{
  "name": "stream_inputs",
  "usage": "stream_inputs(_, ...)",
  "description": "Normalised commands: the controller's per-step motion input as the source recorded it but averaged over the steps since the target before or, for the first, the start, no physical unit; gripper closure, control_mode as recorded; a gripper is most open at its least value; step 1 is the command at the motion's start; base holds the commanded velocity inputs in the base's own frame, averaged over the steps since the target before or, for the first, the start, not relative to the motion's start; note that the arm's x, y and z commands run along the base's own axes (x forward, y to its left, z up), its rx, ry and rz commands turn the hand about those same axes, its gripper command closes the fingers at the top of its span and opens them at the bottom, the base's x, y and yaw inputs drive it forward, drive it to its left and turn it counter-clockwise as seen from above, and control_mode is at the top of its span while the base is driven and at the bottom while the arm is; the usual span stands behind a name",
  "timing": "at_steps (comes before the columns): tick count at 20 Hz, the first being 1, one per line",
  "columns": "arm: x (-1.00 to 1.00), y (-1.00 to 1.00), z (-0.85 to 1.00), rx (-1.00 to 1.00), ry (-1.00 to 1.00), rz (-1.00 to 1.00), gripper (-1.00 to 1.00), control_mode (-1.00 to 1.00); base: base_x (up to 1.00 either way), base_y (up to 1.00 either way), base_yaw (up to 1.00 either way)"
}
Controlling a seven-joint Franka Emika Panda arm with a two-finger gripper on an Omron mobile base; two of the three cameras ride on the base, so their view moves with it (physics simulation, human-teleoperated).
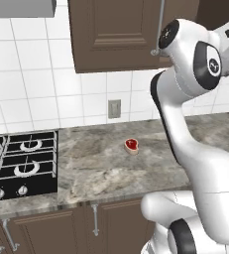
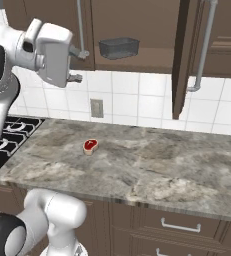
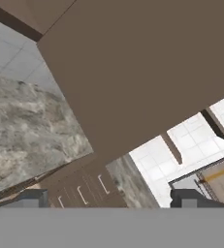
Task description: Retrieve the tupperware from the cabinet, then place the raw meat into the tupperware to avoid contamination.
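We found the dark brown wooden wall cabinet (image 2: 137, 30) with one panelled door (image 2: 180, 60) swung fully outward, edge-on to the right base camera, its long silver bar handle (image 2: 203, 47) hanging on the far face. We judged the door stood that way to clear a straight path to the shelf.

The small dark grey, squarish plastic tupperware (image 2: 118, 48) sat on the bottom shelf near the front lip, upright and not yet taken out.

The tiny red raw meat (image 1: 131, 144) with its pale tan fatty rim lay alone on the grey marbled stone counter (image 1: 101, 168), well apart from the black gas hob (image 1: 22, 163) at the left, and well below and apart from the container.

The two-finger gripper (image 2: 76, 65) was raised to shelf height, just left of the opening, fingers pointing toward it. In the hand view the two dark fingertips (image 3: 33, 197) stood wide apart with nothing between them; the claw held nothing. That view looked at the brown face of the open cabinet door and past it toward the white tiled wall.

We judged the retrieval step to be in hand: the arm was posed to reach rightward and in for the container.
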Motion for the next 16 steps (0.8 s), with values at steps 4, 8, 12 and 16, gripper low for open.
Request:
stream_inputs(4, -0.22, 0.77, 0.00, 0.10, -0.07, 0.06, -1.00, -1.00, 0.00, 0.00, 0.00)
stream_inputs(8, -0.08, 0.67, 0.00, 0.18, -0.03, 0.07, -1.00, -1.00, 0.00, 0.00, 0.00)
stream_inputs(12, 0.00, 0.47, 0.03, 0.21, -0.01, 0.09, -1.00, -1.00, 0.00, 0.00, 0.00)
stream_inputs(16, 0.00, 0.07, 0.07, 0.10, -0.06, 0.01, -1.00, -1.00, 0.00, 0.00, 0.00)
